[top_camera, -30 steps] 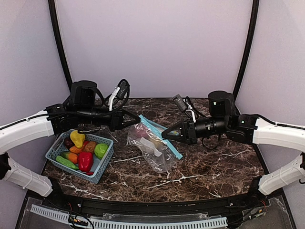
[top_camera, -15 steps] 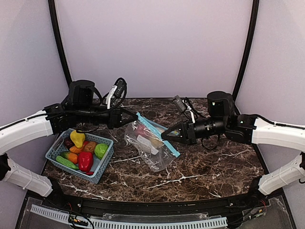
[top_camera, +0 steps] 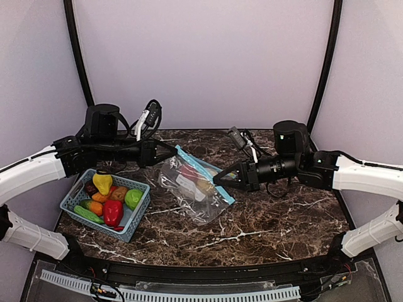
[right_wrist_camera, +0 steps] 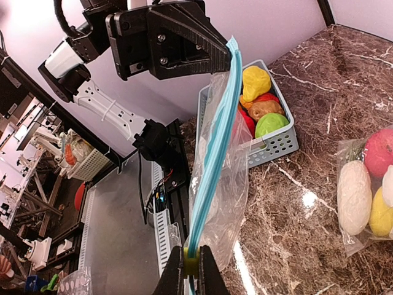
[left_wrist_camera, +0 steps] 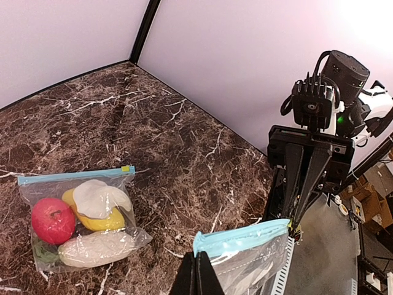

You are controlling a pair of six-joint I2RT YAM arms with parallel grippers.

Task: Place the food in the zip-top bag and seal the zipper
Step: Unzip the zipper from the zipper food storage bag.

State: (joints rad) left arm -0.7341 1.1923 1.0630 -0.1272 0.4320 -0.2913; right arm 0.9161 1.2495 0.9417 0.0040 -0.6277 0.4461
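Observation:
A clear zip-top bag [right_wrist_camera: 224, 178] with a teal zipper [top_camera: 195, 162] hangs stretched between both grippers above the table. My left gripper [left_wrist_camera: 198, 258] [top_camera: 173, 151] is shut on one zipper corner. My right gripper [right_wrist_camera: 191, 261] [top_camera: 217, 179] is shut on the yellow slider [right_wrist_camera: 191, 265] at the other end. A second bag [left_wrist_camera: 80, 221] [right_wrist_camera: 368, 190] lies on the marble, holding red, yellow and white food. In the top view the two bags overlap. More food [top_camera: 113, 211] [right_wrist_camera: 256, 82], yellow, red, green and orange, fills the teal basket [top_camera: 135, 229].
The basket [right_wrist_camera: 279, 144] stands at the table's left front, below my left arm. Cables [top_camera: 242, 135] run along the arms. A white slotted strip [top_camera: 170, 294] runs along the near edge. My right arm [left_wrist_camera: 310, 153] faces the left wrist camera.
My left gripper has drawn back to the left with its zipper corner, pulling the zipper through the right gripper. The right gripper has stayed in place.

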